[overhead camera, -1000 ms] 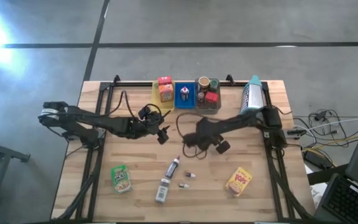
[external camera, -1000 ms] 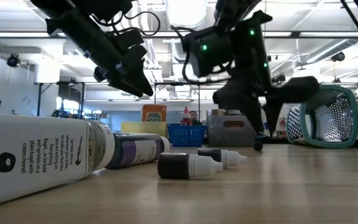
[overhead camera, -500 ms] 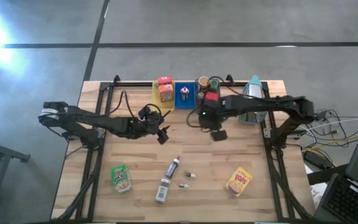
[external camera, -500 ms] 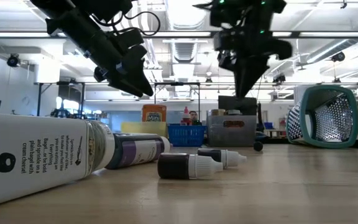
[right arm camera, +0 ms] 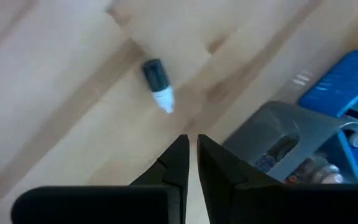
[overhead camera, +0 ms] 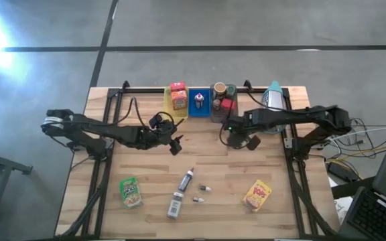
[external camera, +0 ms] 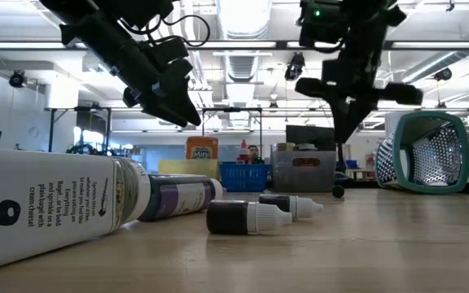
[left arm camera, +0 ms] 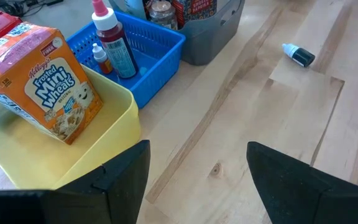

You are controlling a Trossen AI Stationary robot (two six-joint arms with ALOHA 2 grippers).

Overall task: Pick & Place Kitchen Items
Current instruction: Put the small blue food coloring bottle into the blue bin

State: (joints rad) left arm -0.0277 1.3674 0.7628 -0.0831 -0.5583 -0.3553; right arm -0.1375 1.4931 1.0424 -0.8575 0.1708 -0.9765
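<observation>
Right hand [overhead camera: 236,141], fingers nearly closed and empty, hung above the wooden tabletop [overhead camera: 213,167] just in front of the grey tray [overhead camera: 224,110]; a small vial [right arm camera: 158,84] lay below it. Left hand [overhead camera: 173,145], open and empty, hovered before the yellow tray [left arm camera: 55,162] holding a cereal box [left arm camera: 45,81]. Bottles [overhead camera: 181,193], two vials [overhead camera: 202,193], a green pouch [overhead camera: 131,191] and a yellow pouch [overhead camera: 257,195] lay at the near side. A teal grater [external camera: 426,152] lay at the tabletop's right; ceiling lights showed in the room behind.
</observation>
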